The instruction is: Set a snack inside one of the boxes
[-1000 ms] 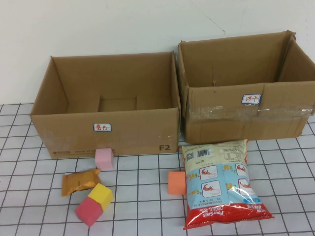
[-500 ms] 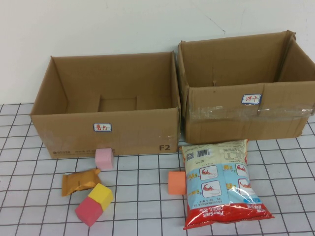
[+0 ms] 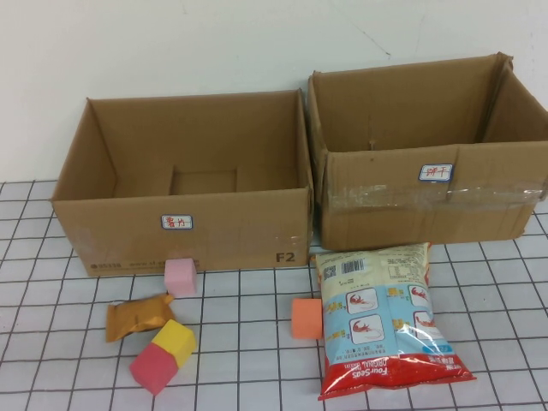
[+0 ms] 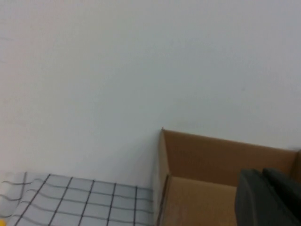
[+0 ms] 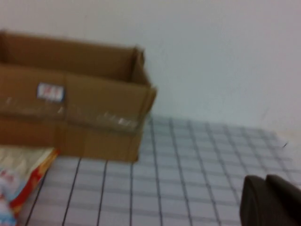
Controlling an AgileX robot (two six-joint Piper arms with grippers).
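Two open cardboard boxes stand at the back of the gridded table: the left box (image 3: 184, 197) and the right box (image 3: 428, 163), each with a small label. A large snack bag (image 3: 381, 321) lies flat in front of the right box. A small orange-wrapped snack (image 3: 135, 315) lies in front of the left box. Neither arm shows in the high view. My left gripper (image 4: 264, 197) is shut and empty, facing the left box (image 4: 202, 179). My right gripper (image 5: 265, 200) is shut and empty above the table, to the right of the right box (image 5: 70, 113) and the snack bag (image 5: 19, 181).
Foam cubes lie on the table: a pink one (image 3: 181, 276) against the left box, a yellow one (image 3: 175, 340) and a red one (image 3: 154, 369) near the front, and an orange one (image 3: 306, 318) beside the snack bag. A white wall rises behind the boxes.
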